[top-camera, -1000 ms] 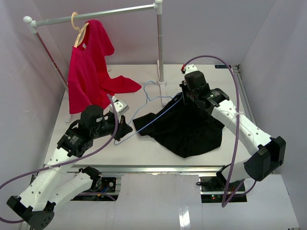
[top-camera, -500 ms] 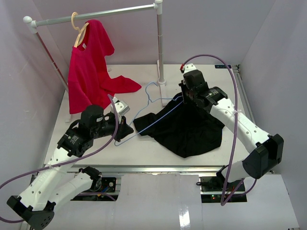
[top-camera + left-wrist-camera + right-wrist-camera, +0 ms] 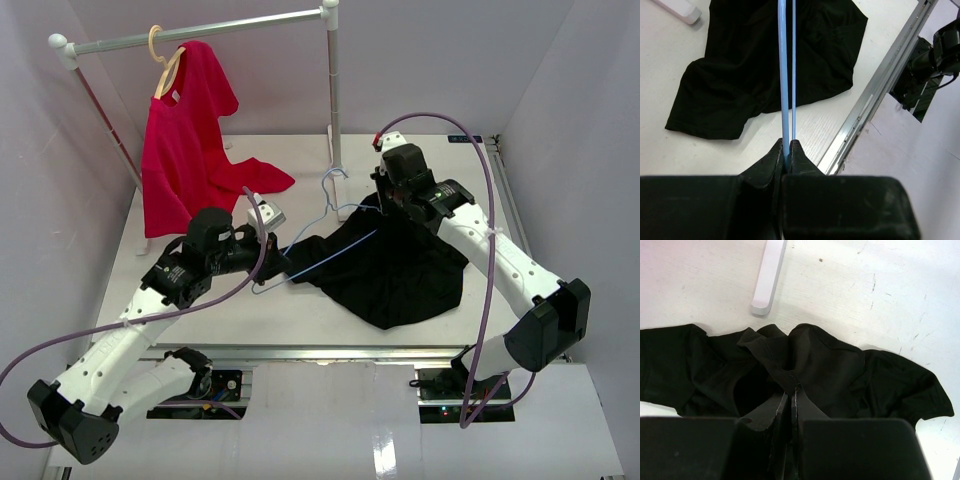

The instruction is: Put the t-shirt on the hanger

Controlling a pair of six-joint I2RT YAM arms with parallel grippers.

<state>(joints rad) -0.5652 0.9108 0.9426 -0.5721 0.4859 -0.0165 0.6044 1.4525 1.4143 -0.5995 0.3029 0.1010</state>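
The black t-shirt lies crumpled on the white table, right of centre. My right gripper is shut on its collar and holds that edge lifted. The light-blue wire hanger slants across the shirt, its hook near the rack post. My left gripper is shut on the hanger's near corner. In the left wrist view the two blue wires run away over the shirt. Part of the hanger is hidden in the shirt.
A clothes rack stands at the back, its post just behind the shirt. A red shirt hangs on a tan hanger at its left. A white rack foot lies close behind the collar. The table's front rail is near.
My left gripper has moved right and forward with the hanger, pushing it further into the shirt; the hook has shifted right toward the rack post. My right gripper has held the collar in place.
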